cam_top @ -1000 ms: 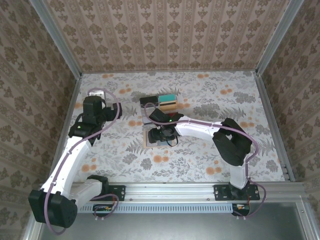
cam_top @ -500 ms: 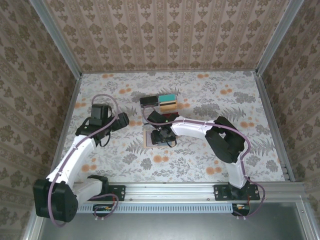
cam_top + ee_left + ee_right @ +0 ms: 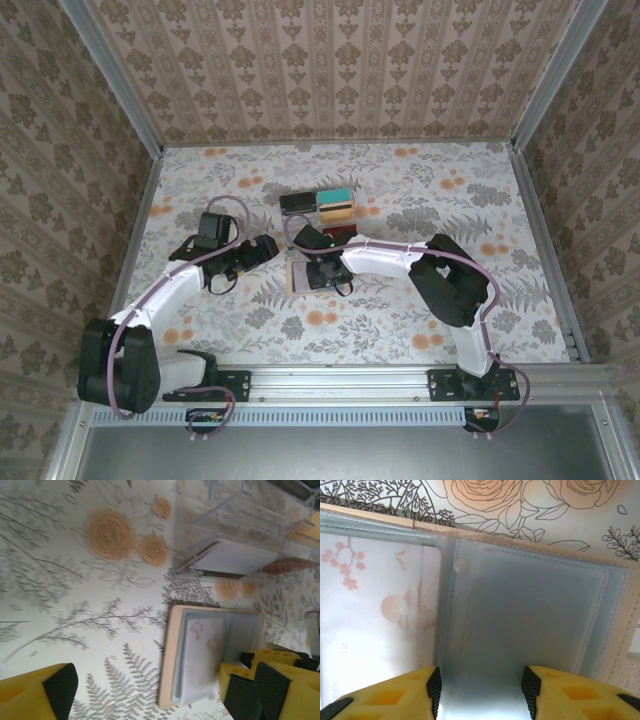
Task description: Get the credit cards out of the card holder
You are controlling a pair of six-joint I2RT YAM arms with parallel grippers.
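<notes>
card holder (image 3: 520, 605) cut off at left edge

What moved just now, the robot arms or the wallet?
The left gripper swung right, toward the card holder, jaws open. The right gripper stayed over the holder. The holder and the cards behind it did not move.

The card holder (image 3: 298, 279), tan with grey-blue pockets, was spread open and flat. A pale card (image 3: 375, 615) printed with pink blossoms was held in one pocket. At the holder's twelve o'clock, a black card (image 3: 297, 202), a teal card (image 3: 335, 195) and an orange card (image 3: 338, 211) were laid.
</notes>
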